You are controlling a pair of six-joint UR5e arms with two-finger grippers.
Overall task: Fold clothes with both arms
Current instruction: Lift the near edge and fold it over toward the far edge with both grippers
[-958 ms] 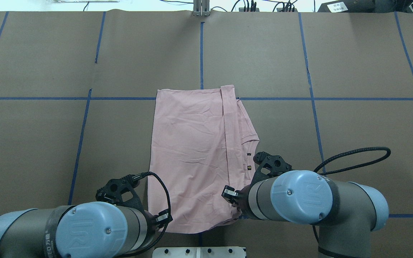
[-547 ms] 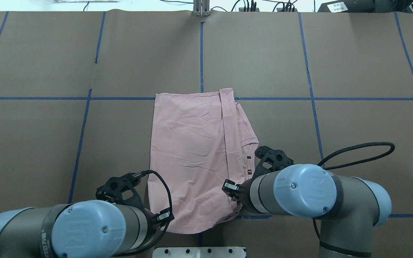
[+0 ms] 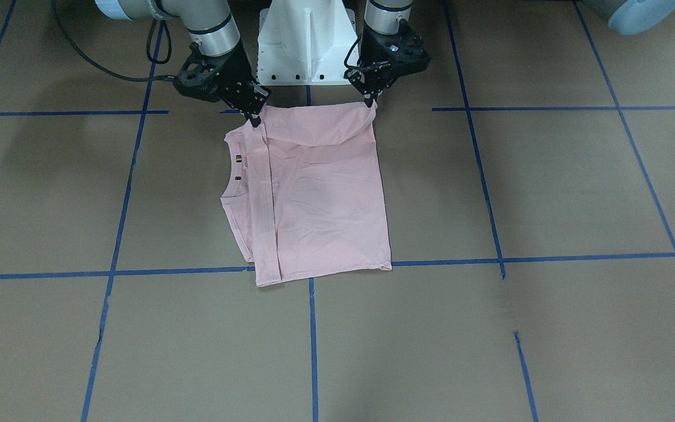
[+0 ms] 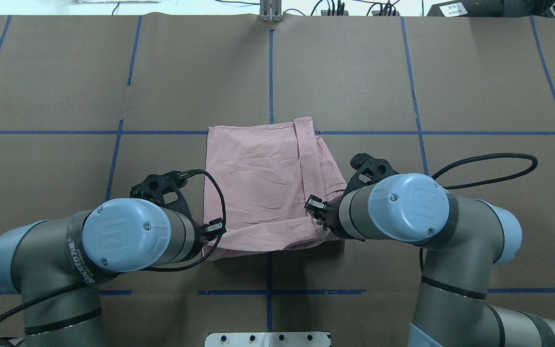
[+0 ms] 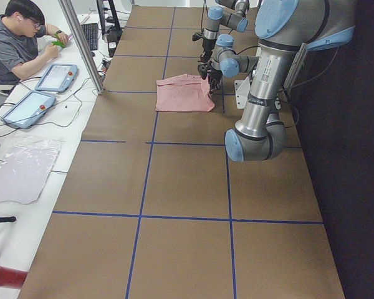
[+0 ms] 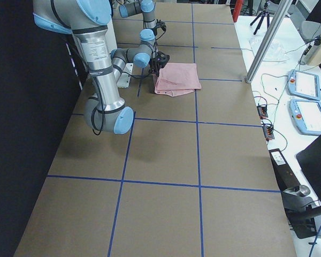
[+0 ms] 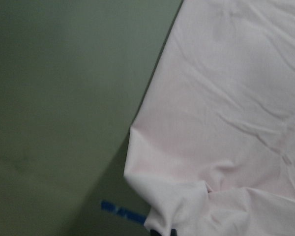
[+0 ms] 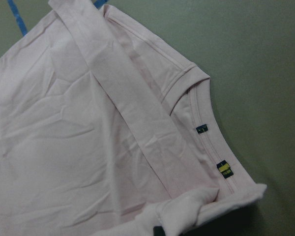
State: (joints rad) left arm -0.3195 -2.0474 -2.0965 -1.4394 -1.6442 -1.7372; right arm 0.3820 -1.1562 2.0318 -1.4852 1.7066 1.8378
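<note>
Pale pink wrinkled T-shirt (image 3: 320,199), folded oblong on brown bench (image 3: 548,193), robot-side corners raised, fingers of left gripper (image 3: 371,102) and right gripper (image 3: 254,120) clamped on them; overhead, that edge curls over; right wrist, ribbed collar (image 8: 194,78).

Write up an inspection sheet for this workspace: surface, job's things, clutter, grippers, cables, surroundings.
Surface: table covered in brown paper, with a grid of blue tape lines.
Job's things: pale pink T-shirt, partly folded. Its robot-side edge is raised at both corners and sags between them; the rest lies flat.
Clutter: nothing seen on the brown surface.
Grippers: left gripper and right gripper each pinch one raised corner.
Cables: a black cable loops out from the right wrist, and a shorter one arcs at the left wrist.
Surroundings: white pedestal between the arms; a seated person at a side bench with tablets.
</note>
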